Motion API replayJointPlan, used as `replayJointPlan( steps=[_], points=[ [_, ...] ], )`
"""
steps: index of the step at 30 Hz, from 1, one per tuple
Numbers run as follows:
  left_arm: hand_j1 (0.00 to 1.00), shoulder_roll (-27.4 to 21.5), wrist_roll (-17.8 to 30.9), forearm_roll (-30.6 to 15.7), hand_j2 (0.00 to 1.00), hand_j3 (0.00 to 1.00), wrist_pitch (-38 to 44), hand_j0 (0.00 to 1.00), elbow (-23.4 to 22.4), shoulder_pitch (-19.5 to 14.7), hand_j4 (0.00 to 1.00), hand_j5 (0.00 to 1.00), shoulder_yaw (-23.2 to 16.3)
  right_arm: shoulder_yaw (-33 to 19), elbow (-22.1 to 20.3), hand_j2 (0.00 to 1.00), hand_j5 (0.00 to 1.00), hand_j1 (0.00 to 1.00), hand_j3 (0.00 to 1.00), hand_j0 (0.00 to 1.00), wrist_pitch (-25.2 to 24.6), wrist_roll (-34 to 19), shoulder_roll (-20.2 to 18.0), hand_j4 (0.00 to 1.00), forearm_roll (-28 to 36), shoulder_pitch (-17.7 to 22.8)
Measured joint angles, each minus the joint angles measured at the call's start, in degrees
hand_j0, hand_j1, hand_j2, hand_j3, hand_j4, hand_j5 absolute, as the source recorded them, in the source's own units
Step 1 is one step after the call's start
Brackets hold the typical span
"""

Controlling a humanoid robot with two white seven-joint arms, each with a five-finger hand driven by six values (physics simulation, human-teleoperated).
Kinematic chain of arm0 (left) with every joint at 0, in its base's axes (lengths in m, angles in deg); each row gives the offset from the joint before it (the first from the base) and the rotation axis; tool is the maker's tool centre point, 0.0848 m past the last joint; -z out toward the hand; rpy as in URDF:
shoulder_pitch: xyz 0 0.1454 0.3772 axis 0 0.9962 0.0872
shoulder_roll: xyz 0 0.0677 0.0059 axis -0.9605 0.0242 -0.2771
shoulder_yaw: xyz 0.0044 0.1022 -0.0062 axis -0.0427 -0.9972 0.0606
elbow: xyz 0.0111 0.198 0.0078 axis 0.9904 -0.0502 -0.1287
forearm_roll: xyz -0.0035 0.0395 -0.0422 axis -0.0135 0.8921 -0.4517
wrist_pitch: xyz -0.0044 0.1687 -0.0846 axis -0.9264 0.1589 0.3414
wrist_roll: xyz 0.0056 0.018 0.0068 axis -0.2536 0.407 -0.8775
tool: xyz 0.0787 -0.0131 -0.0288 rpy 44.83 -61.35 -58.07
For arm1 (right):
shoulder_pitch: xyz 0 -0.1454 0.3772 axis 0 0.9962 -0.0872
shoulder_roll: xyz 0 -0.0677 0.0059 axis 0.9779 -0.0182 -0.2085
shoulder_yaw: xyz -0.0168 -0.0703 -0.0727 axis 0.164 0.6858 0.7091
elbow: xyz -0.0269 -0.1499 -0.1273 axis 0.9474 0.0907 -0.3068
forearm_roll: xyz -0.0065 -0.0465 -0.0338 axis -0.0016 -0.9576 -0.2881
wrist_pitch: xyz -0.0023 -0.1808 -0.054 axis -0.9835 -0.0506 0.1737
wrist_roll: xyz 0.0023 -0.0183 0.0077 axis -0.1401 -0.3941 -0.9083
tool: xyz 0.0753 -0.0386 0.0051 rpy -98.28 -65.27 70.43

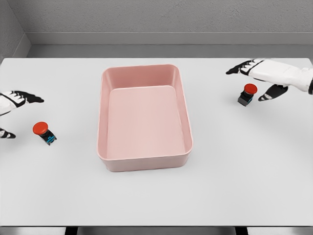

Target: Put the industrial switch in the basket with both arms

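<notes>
Beside each open, empty hand, left (14, 105) and right (266, 73), apparently untouched, stands a switch (44, 132).

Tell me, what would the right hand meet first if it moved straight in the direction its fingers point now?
The right hand points leftward across the table. That line seems to pass beyond the far rim of the pink basket, so the way looks free. Depth is unclear.

Pink basket (102, 122) mid-table, a red-capped switch (44, 132) beside each spread robot hand (12, 105).
</notes>
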Motion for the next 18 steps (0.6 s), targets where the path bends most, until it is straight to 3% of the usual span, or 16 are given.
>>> replayJointPlan(
  steps=[11,15,18],
  points=[
    [1.00,0.74,0.06,0.36,1.00,1.00,0.00,1.00,0.12,1.76,1.00,1.00,0.01,1.57,5.41,1.00,1.00,1.00,1.00,1.00,0.01,-0.29,1.62,1.00,-1.45,-0.35],
    [0.89,0.91,0.30,0.44,0.89,0.89,0.01,0.89,-0.09,1.93,0.89,0.89,-0.04,1.68,6.12,1.00,1.00,1.00,1.00,1.00,0.00,-0.29,2.49,1.00,-1.41,-1.32],
    [0.88,1.21,0.71,0.54,0.88,0.88,0.00,0.88,-0.31,1.84,0.88,0.88,-0.07,1.73,7.64,1.00,1.00,1.00,1.00,1.00,-0.01,-0.30,3.87,1.00,-1.95,-2.20]
  ],
)
